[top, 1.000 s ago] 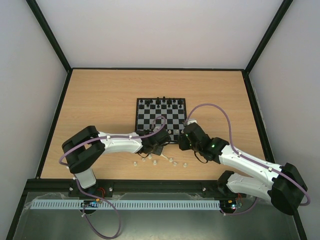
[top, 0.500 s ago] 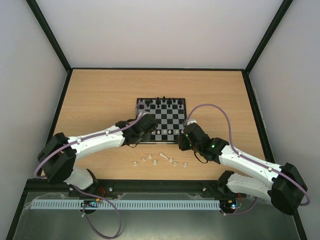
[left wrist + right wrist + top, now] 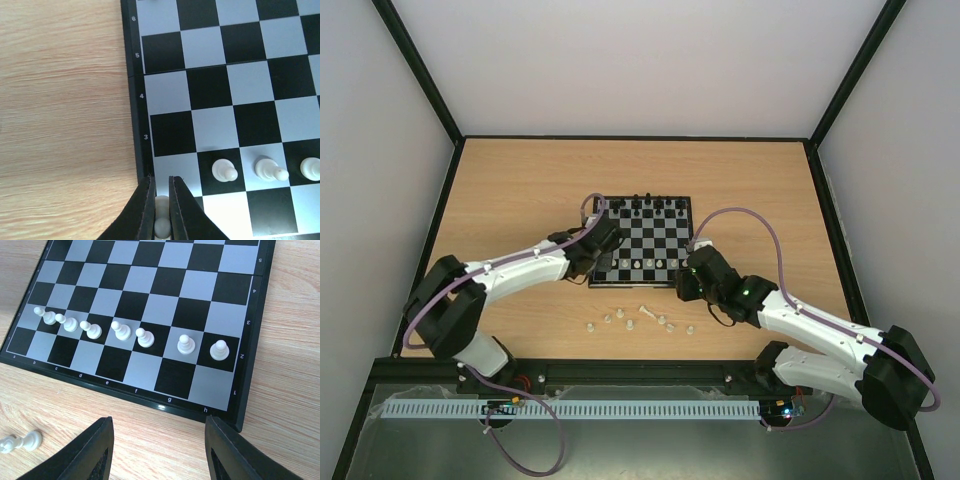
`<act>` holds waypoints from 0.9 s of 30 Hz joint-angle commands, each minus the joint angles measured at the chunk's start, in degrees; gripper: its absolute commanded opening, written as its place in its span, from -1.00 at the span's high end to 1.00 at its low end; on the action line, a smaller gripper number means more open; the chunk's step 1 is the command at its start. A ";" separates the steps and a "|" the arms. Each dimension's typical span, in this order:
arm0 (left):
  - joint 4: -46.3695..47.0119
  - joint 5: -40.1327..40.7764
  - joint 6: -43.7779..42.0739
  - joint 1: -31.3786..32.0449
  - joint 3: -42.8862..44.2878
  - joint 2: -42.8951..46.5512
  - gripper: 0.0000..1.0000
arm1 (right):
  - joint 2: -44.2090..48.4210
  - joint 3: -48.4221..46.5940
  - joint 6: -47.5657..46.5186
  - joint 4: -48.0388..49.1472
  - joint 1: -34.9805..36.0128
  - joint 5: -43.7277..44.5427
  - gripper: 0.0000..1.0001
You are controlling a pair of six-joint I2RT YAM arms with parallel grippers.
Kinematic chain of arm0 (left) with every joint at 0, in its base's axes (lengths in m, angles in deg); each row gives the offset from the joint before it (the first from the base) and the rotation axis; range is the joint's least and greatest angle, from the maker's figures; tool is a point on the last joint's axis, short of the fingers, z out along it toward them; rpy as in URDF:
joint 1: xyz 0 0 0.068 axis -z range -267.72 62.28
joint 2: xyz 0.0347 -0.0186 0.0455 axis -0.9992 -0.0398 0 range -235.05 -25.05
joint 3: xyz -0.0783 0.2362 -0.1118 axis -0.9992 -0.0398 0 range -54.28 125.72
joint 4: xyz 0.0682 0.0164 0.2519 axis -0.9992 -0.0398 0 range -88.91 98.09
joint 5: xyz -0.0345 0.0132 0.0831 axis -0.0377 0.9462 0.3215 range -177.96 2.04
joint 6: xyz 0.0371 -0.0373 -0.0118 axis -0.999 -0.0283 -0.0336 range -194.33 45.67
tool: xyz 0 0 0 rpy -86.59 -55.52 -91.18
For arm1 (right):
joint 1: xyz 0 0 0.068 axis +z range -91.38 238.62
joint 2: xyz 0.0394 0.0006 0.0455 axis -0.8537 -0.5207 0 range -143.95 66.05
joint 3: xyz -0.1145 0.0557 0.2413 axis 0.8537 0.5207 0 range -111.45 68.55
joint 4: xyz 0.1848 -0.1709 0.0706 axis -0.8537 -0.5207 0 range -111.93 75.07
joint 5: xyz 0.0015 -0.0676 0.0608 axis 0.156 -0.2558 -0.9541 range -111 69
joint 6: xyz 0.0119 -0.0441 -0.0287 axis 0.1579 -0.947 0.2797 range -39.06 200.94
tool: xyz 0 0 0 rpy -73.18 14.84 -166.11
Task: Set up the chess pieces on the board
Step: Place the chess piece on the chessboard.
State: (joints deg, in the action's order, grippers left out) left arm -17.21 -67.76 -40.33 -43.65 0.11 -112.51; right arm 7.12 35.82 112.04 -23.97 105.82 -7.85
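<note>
The board (image 3: 665, 239) lies mid-table, black pieces on its far rows and a row of whitish pawns (image 3: 123, 332) on its second near row. My left gripper (image 3: 601, 262) hangs over the board's near left corner, shut on a whitish pawn (image 3: 162, 225) just above the corner square. Seven pawns (image 3: 223, 170) stand to its right. My right gripper (image 3: 159, 432) is open and empty, low over the wood just off the board's near right edge (image 3: 165, 405). Several loose whitish pieces (image 3: 645, 318) lie on the table in front of the board.
A loose whitish piece (image 3: 22, 442) lies on the wood left of the right gripper. The table's black raised rim (image 3: 440, 215) and white walls enclose the area. The right arm's purple cable (image 3: 760, 222) arcs beside the board's right edge.
My left arm has swung from the loose pieces up and left to the board's near left corner, carrying a pawn. The right arm has not moved.
</note>
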 commanded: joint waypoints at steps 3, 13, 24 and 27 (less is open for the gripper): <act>4.52 -1.97 -1.39 -1.01 0.20 -4.01 0.86 | -0.58 0.81 0.23 0.16 -0.14 -0.17 -0.01; 5.91 -2.17 -1.74 -1.10 0.89 -7.92 0.82 | -1.00 0.67 0.11 0.29 -0.13 -0.40 -0.02; 6.75 -2.80 -1.70 -1.18 0.63 -9.26 0.69 | -1.25 0.72 0.11 0.40 -0.09 -0.54 -0.02; 6.51 -2.58 -1.66 -1.21 0.45 -9.31 0.68 | -1.26 0.75 0.11 0.51 -0.15 -0.60 -0.02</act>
State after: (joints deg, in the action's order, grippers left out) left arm -10.92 -70.42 -41.91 -44.41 0.11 -121.28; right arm 6.15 35.84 112.01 -23.58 105.82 -8.66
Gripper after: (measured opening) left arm 0.157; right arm 0.509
